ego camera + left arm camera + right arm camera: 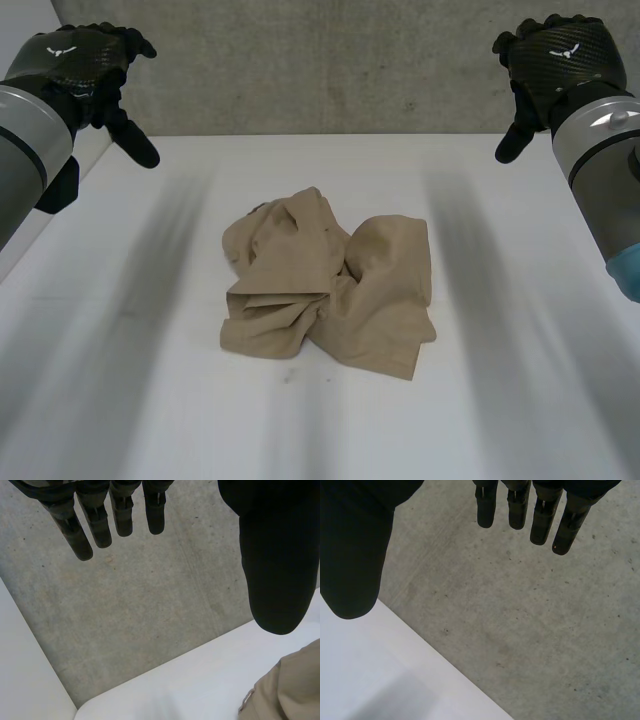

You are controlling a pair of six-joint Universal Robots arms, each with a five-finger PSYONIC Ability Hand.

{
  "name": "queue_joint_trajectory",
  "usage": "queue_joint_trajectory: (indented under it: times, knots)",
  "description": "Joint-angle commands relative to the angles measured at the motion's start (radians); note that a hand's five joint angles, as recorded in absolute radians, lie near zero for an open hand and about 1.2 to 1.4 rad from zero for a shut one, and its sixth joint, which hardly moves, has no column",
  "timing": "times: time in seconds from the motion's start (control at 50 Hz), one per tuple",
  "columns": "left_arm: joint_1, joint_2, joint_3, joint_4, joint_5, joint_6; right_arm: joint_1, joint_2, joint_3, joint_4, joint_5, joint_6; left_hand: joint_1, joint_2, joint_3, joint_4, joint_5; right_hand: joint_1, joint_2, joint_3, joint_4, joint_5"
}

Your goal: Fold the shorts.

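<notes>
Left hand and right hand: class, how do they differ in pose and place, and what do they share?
The left hand is raised near the table's far left corner; the right hand near its far right edge. By the left hand's thumb its wrist view shows an edge of the shorts; by the right hand's thumb, bare table. Both are black, open, holding nothing.

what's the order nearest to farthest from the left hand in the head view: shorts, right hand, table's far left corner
1. table's far left corner, just under the left hand
2. shorts, crumpled at mid-table
3. right hand, raised at the opposite side
</notes>
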Motion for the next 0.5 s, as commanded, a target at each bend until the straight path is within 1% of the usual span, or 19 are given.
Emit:
queue_joint_trajectory:
  times: [0.02, 0.14, 0.22, 0.24, 0.28, 0.3, 0.32, 0.38, 0.4, 0.42, 0.46, 0.5]
  knots:
    - [-0.005, -0.003, -0.002, -0.011, 0.0, -0.002, -0.008, 0.003, -0.018, 0.047, -0.007, 0.066, -0.046, -0.033, -0.042, -0.031, -0.034, -0.007, -0.052, -0.037, -0.063, -0.067]
    - [-0.011, -0.003, -0.006, -0.029, 0.016, -0.002, -0.01, 0.012, -0.047, 0.15, -0.044, 0.069, -0.046, -0.033, -0.042, -0.031, -0.034, -0.007, -0.052, -0.037, -0.063, -0.067]
    - [-0.014, -0.011, -0.02, -0.029, 0.055, 0.0, -0.011, 0.015, -0.047, 0.173, -0.101, 0.063, -0.037, -0.024, -0.033, -0.023, -0.025, -0.007, -0.052, -0.037, -0.063, -0.067]
    - [-0.016, -0.014, -0.023, -0.029, 0.066, -0.002, -0.011, 0.017, -0.036, 0.181, -0.136, 0.052, -0.04, -0.027, -0.036, -0.025, -0.028, -0.007, -0.052, -0.037, -0.063, -0.067]
    - [-0.022, -0.024, -0.047, -0.025, 0.104, -0.002, -0.011, 0.02, -0.027, 0.19, -0.166, 0.029, -0.034, -0.021, -0.03, -0.02, -0.022, -0.007, -0.052, -0.037, -0.063, -0.067]
    - [-0.023, -0.032, -0.058, -0.022, 0.117, -0.002, -0.01, 0.02, -0.019, 0.195, -0.183, 0.008, -0.032, -0.018, -0.027, -0.017, -0.019, -0.007, -0.052, -0.037, -0.063, -0.067]
    - [-0.028, -0.041, -0.066, -0.02, 0.129, -0.002, -0.002, 0.026, -0.004, 0.204, -0.221, -0.043, -0.029, -0.015, -0.024, -0.014, -0.016, -0.007, -0.052, -0.037, -0.063, -0.067]
    - [-0.063, -0.104, -0.083, -0.005, 0.16, -0.005, 0.002, 0.032, 0.03, 0.202, -0.274, -0.136, -0.029, -0.015, -0.024, -0.014, -0.016, -0.007, -0.052, -0.037, -0.063, -0.067]
    - [-0.078, -0.121, -0.083, 0.001, 0.163, -0.005, 0.002, 0.038, 0.048, 0.196, -0.295, -0.194, -0.029, -0.015, -0.024, -0.014, -0.016, -0.007, -0.052, -0.037, -0.063, -0.067]
    - [-0.11, -0.159, -0.083, 0.016, 0.163, -0.005, 0.002, 0.045, 0.054, 0.192, -0.303, -0.213, -0.026, -0.012, -0.021, -0.011, -0.013, -0.007, -0.052, -0.037, -0.063, -0.067]
    - [-0.147, -0.205, -0.081, 0.039, 0.16, -0.006, 0.004, 0.066, 0.059, 0.178, -0.306, -0.239, -0.02, -0.006, -0.016, -0.005, -0.007, -0.007, -0.052, -0.037, -0.063, -0.067]
    - [-0.172, -0.245, -0.081, 0.069, 0.154, -0.005, 0.016, 0.117, 0.061, 0.135, -0.305, -0.235, -0.014, 0.0, -0.01, 0.001, -0.001, -0.007, -0.052, -0.037, -0.063, -0.067]
